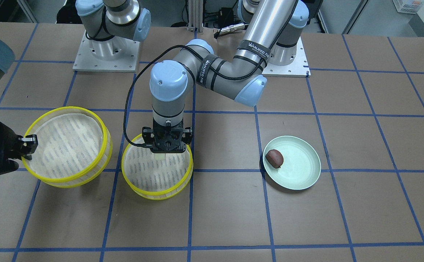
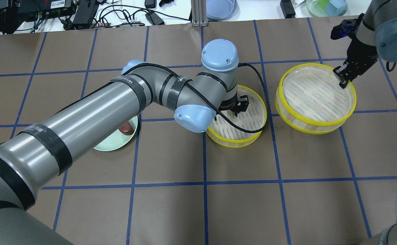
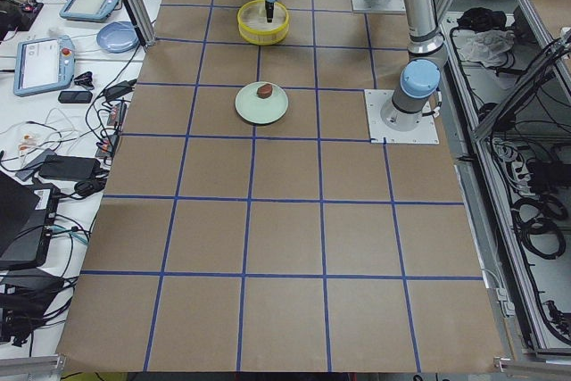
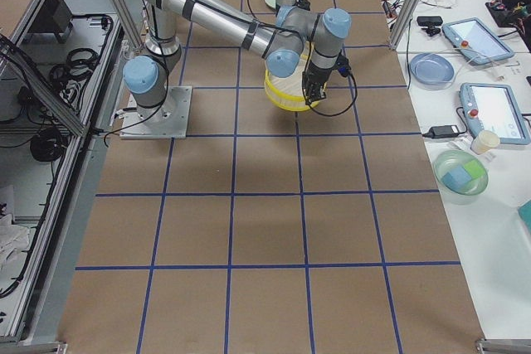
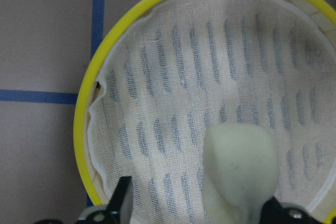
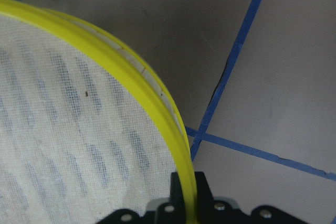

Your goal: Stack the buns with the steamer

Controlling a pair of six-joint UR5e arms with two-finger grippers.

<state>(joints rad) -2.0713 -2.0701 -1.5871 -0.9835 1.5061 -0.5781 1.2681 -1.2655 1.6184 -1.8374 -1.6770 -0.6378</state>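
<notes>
My left gripper (image 1: 167, 150) hangs open over the middle yellow-rimmed steamer tray (image 1: 157, 194). The pale cream bun (image 5: 239, 171) sits between its fingers, close to one finger, over the tray's cloth liner; I cannot tell whether it rests on the cloth. The dark reddish-brown bun (image 1: 274, 158) lies on the mint-green plate (image 1: 301, 174). My right gripper (image 2: 341, 76) is shut on the rim of the second steamer tray (image 2: 316, 122); the wrist view shows the yellow rim (image 6: 142, 77) running between its fingers.
The second steamer tray is held up in the air beside the middle one, a small gap between them. The plate also shows in the overhead view (image 2: 115, 144), half hidden under my left arm. Brown table with blue grid lines; cables and trays lie past its far edge.
</notes>
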